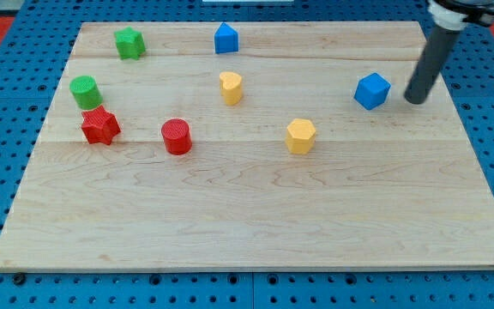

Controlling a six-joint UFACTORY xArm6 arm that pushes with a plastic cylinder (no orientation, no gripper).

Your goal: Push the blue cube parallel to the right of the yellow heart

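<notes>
Blue cube (372,90), small plastic-looking block, sits near the right edge of the light wooden board (247,223), upper half. My tip (415,99), the dark straight rod's lower end, stands just beside the cube on the view's right, narrow gap, not clearly touching. No fingers on this rig, just the rod, so nothing to spread or pinch. Yellow heart block (231,87) is well apart to the view's left, roughly level with the cube, near the board's middle top. Yellow hexagonal block (300,136) lies below, between them. Second blue block (225,39), house-like shape, near the top edge. Green star block (129,42) near the top-left corner; green cylinder (84,91) and red star block (100,126) near the left edge; red cylinder (177,136) to their right.
</notes>
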